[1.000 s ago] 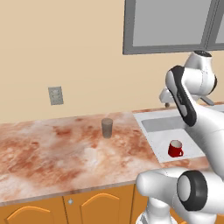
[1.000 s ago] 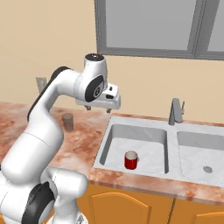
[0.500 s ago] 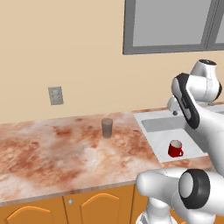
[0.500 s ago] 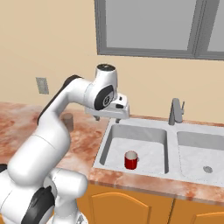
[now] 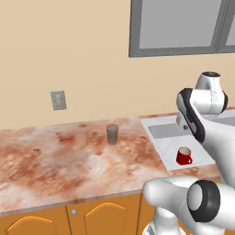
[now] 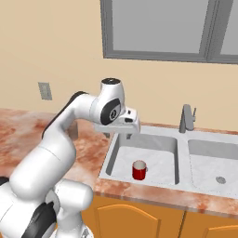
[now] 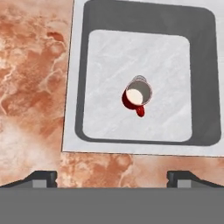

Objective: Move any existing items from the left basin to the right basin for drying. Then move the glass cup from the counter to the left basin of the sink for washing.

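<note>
The counter (image 5: 55,160) is seen as smooth marbled stone in reddish-brown and cream, with orange wooden cabinet doors (image 5: 98,215) below. The sink (image 6: 181,139) is rendered in a pale marble-veined texture, the mug (image 7: 136,98) in glossy red with a pale inside, and the cup (image 5: 112,134) in greyish translucent glass.

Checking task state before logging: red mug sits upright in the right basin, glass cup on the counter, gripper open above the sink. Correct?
Not quite. The red mug sits upright in the left basin, not the right basin; the right base view shows it. The rest holds: the glass cup is on the counter, and the gripper is open above the sink.
</note>
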Controlling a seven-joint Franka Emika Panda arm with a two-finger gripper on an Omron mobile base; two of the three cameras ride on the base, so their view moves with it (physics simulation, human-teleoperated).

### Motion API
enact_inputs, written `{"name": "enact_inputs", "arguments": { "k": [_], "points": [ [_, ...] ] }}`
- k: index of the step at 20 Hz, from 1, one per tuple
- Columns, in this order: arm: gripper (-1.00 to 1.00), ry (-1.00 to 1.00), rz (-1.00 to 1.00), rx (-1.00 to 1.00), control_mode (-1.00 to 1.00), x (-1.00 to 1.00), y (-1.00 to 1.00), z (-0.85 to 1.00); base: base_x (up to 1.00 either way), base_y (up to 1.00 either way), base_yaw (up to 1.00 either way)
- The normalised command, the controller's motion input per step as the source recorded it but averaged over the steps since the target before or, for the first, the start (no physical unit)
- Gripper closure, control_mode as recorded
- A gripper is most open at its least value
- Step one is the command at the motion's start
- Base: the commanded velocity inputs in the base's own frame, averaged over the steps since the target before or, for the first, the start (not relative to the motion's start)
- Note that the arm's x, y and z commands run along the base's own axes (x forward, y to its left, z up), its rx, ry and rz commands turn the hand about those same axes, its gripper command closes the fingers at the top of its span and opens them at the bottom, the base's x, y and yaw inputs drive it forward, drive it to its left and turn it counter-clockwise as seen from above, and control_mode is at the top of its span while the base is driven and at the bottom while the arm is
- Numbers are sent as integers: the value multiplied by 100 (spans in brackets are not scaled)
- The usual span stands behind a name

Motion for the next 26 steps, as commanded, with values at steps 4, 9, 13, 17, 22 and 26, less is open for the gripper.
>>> {"name": "enact_inputs", "arguments": {
  "k": [4,9,13,17,22,26],
  "points": [
    [-100,4,0,0,-100,0,-15,-19,0,0,0],
    [-100,4,0,0,-100,0,-23,-20,0,0,0],
    [-100,6,0,0,-100,0,-18,-25,0,0,0],
    [-100,6,0,0,-100,0,-18,-29,0,0,0],
    [-100,3,0,0,-100,0,-16,-31,0,0,0],
    [-100,5,0,1,-100,0,-16,-32,0,0,0]
  ]
}}
